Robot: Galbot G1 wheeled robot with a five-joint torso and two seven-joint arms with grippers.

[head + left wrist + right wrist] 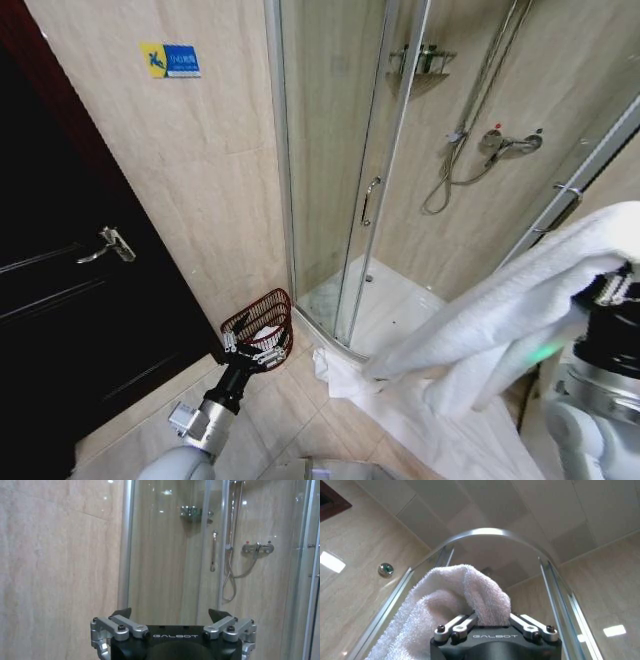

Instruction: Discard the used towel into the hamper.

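The white towel hangs in a long fold from my right gripper, which is raised at the right edge of the head view. In the right wrist view the towel bulges out between the fingers of that gripper, which is shut on it. The hamper, a small reddish-brown wire basket, stands on the floor against the wall beside the shower door. My left gripper hovers just in front of the hamper, low down. Its fingers are open with nothing between them.
A glass shower cabin with a white tray fills the middle. White cloth lies on the tiled floor before it. A dark door with a metal handle stands at the left.
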